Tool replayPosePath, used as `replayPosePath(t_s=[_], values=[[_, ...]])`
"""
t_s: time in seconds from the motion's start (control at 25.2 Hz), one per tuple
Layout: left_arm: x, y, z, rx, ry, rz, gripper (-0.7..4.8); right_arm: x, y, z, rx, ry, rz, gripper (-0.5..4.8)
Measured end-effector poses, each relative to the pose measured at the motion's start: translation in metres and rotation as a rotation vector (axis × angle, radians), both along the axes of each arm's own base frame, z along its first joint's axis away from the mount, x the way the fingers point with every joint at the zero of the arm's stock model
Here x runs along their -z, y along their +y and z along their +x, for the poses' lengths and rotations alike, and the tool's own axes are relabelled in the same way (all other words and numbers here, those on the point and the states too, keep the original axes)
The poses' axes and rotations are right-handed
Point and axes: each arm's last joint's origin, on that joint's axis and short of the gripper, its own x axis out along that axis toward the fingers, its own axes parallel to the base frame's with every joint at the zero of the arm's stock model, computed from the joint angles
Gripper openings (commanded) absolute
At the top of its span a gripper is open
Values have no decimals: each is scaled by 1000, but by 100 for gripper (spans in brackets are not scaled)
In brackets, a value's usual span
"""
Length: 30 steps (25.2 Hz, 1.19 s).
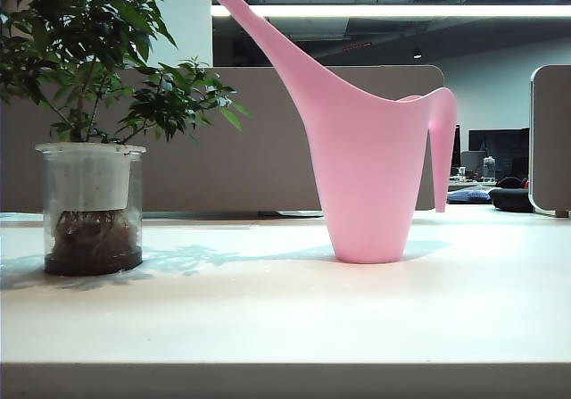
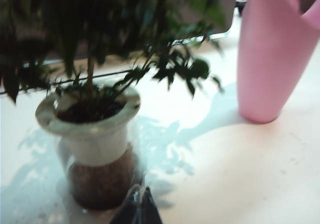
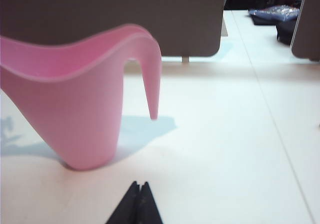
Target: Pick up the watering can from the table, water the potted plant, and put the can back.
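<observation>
A: Watering can (image 1: 366,162) sits upright on the counter (image 1: 285,319), right of the potted plant (image 1: 89,131), untouched.

B: Yep, left tool (image 2: 138,204) and right tool (image 3: 138,201) both pinched together, empty. Right one probably needs to spread, then reach the handle.

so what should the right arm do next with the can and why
Probably open the right gripper and ease it toward the handle of the watering can. The can stands upright on the table, untouched, and the gripper is shut short of it. The left gripper looks shut too, near the potted plant.
</observation>
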Motion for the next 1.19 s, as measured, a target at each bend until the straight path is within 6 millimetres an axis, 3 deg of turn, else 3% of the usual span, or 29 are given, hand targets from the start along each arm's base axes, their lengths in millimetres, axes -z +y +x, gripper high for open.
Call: replayPosePath(t_s=[0.24, 0.52, 0.79, 1.07, 1.19], values=[[18, 0, 0, -7, -68, -18, -3, 29, -1, 1, 21, -45, -1, -9], [21, 2, -5, -10, -118, -31, -5, 40, -2, -8, 20, -96, -4, -9], [45, 6, -10, -95, -129, -26, -5, 49, -3, -15, 15, -100, -102, -8], [49, 7, -12, -102, -109, 18, -5, 83, -2, -8, 7, 2, -138, -8], [46, 7, -12, -103, -140, 18, -5, 82, -2, -8, 8, -12, -137, -8]])
